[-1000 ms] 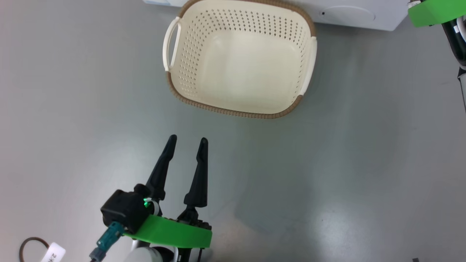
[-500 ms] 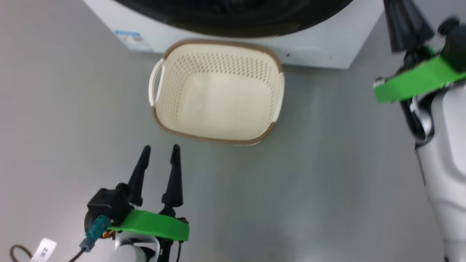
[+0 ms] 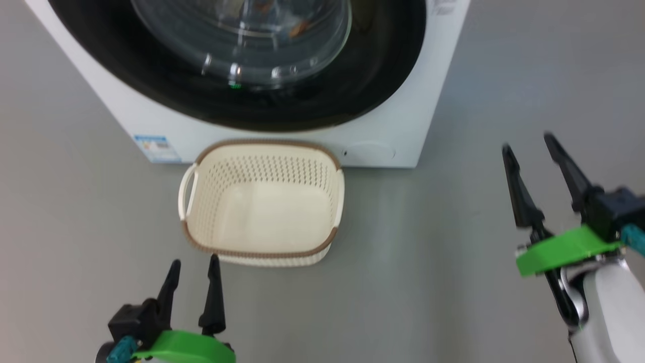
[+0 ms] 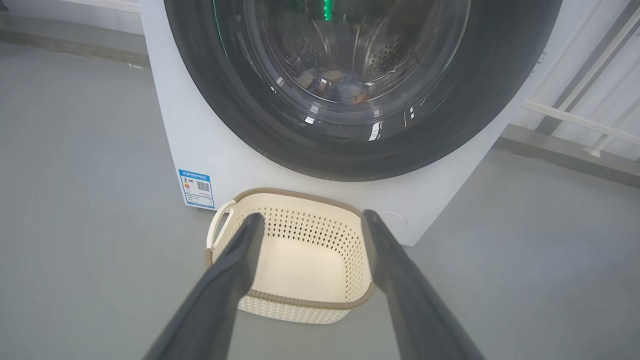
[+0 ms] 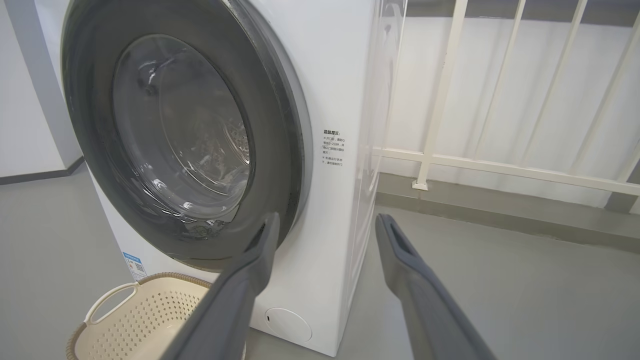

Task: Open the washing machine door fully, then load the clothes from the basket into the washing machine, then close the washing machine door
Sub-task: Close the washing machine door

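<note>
1. At lower left, the left gripper (image 3: 194, 259) is hanging, fingers apart, empty.
2. The basket (image 3: 201, 247) is sitting empty just before the washing machine (image 3: 126, 116).
3. We're tilting our head up: the washing machine door (image 3: 383, 75) is showing shut, the clothes (image 4: 335, 85) behind its glass.
4. The right gripper (image 3: 526, 142), pinched a moment ago, is spreading empty; we're judging the job done.

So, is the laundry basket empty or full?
Empty. The basket shows a bare cream floor in the head and left wrist views, with no cloth inside.
</note>
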### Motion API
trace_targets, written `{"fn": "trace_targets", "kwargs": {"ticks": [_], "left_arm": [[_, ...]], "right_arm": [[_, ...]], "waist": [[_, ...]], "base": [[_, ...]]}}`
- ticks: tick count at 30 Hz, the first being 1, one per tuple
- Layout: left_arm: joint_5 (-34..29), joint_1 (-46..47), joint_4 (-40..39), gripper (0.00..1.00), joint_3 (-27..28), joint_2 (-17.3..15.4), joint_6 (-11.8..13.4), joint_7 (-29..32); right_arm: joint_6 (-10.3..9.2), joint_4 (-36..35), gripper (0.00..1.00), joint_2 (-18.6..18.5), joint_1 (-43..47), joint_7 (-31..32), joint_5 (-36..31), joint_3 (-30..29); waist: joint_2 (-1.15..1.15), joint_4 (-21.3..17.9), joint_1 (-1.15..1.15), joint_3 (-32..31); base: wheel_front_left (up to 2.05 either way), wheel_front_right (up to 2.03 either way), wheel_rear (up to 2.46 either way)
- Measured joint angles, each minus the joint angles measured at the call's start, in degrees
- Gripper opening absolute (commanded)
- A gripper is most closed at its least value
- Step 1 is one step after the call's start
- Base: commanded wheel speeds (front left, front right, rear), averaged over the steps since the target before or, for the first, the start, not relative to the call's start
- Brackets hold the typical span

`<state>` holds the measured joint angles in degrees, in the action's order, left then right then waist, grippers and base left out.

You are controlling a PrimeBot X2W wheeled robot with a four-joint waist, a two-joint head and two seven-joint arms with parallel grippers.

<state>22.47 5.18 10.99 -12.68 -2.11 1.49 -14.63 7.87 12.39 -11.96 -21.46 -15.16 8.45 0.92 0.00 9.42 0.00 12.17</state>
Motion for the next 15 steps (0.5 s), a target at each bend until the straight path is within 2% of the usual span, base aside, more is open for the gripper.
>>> {"fn": "trace_targets", "kwargs": {"ticks": [7, 15], "left_arm": [[-0.09, -3.25, 1.75, 1.00, 1.35, -0.04, -1.77, 0.00], [-1.86, -3.77, 1.91, 1.00, 2.46, -0.10, -1.83, 0.00]], "right_arm": [[0.00, -2.67, 1.00, 1.14, 8.92, 0.01, -1.91, -4.86], [0.00, -5.14, 1.00, 4.17, 14.34, 0.01, -2.66, -9.65]], "waist": [[0.00, -2.69, 0.00, -6.32], [0.00, -5.29, 0.00, -8.81]], "base": [[0.00, 0.00, 0.00], [0.00, 0.00, 0.00]]}}
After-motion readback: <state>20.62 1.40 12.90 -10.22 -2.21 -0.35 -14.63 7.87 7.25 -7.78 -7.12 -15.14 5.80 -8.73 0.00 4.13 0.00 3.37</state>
